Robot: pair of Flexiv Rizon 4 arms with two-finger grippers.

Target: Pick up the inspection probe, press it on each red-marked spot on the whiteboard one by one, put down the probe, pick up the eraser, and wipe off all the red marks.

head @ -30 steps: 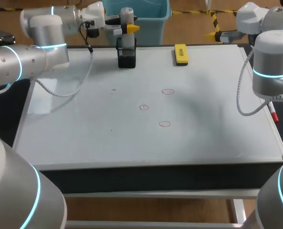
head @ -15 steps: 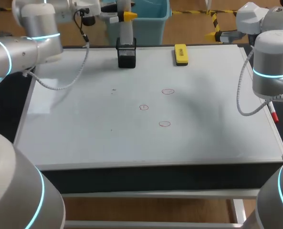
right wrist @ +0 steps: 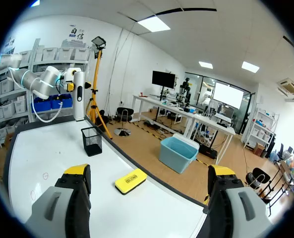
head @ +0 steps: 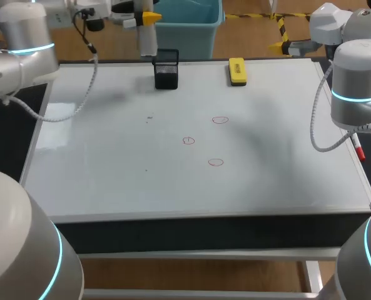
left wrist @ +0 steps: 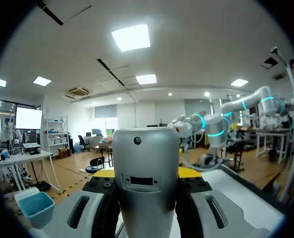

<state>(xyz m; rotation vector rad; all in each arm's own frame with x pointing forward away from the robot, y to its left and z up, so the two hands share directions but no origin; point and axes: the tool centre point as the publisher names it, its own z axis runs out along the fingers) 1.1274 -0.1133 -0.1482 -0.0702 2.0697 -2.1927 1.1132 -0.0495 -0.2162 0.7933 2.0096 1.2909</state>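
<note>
The probe (head: pixel 147 39), a grey cylinder, hangs clear of the black mesh holder (head: pixel 166 69), up and to its left, with my left gripper (head: pixel 145 17) shut on it. In the left wrist view the probe (left wrist: pixel 146 198) fills the space between the fingers of the left gripper (left wrist: pixel 147 173). Three small red rings (head: pixel 220 120) (head: pixel 188 140) (head: pixel 216 162) sit mid-whiteboard (head: pixel 110 162). The yellow eraser (head: pixel 236 70) lies at the far edge. My right gripper (head: pixel 281 37) hovers open off the far right corner; in its own view the right gripper (right wrist: pixel 150 173) frames the eraser (right wrist: pixel 131 180) and the holder (right wrist: pixel 91 141).
A red marker pen (head: pixel 358 149) lies at the board's right edge. The holder stands at the far edge left of the eraser.
My left arm has lifted the probe out of the black holder and carried it up and to the left. The right arm has stayed still.
</note>
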